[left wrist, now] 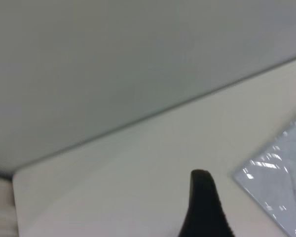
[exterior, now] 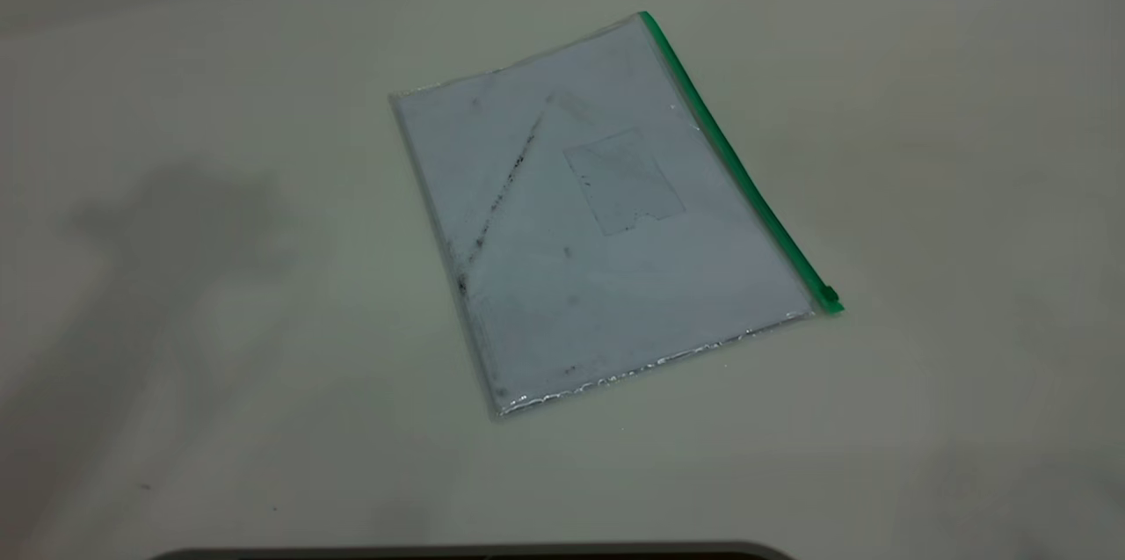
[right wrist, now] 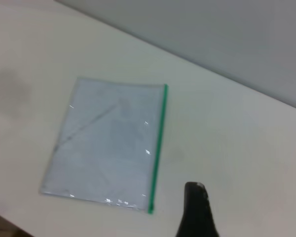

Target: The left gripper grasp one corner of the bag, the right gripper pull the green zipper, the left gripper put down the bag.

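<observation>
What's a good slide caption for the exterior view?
Flat clear plastic bag with green zipper lying untouched on pale table.

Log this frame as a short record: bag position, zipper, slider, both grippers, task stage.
bag: lies flat on the table, white paper inside, untouched
green zipper: runs along the bag's long edge on the right arm's side
slider tab: at the zipper's near end in the exterior view
left gripper: above the table, apart from the bag, one finger visible
right gripper: above the table beside the zipper edge, not touching
stage: no grasp yet
</observation>
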Robot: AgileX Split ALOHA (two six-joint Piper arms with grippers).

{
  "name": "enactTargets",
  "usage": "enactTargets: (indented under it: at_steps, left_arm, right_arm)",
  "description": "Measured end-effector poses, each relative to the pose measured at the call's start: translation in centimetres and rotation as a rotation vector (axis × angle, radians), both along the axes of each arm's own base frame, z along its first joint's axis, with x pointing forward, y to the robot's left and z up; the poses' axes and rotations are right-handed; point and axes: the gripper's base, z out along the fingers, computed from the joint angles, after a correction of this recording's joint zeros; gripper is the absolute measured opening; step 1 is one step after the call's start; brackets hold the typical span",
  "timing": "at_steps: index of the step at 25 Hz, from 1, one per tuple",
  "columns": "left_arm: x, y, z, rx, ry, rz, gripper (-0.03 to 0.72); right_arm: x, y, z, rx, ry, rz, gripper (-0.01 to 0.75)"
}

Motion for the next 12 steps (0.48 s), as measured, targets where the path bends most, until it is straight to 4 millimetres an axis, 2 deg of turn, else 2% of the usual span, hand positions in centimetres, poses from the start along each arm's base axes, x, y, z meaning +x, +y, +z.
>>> enactTargets:
  at_steps: [4, 7, 12]
  left_arm:
    - [-5.3, 2.0, -0.5, -0.047, 0.020, 0.044, 0.581]
    - [-8.9, 3.3, -1.9, -0.049, 0.042, 0.053, 0.581]
    - [-14.6, 5.5, -5.5, -0.059, 0.079, 0.074, 0.581]
  right_arm:
    - [-2.2, -0.1, -3.0, 0.017, 0.015, 0.010, 0.585]
    - [-2.8, -0.2, -5.6, 0.026, 0.031, 0.006, 0.585]
    - [-3.4, -0.2, -9.4, 0.039, 0.071, 0.005, 0.585]
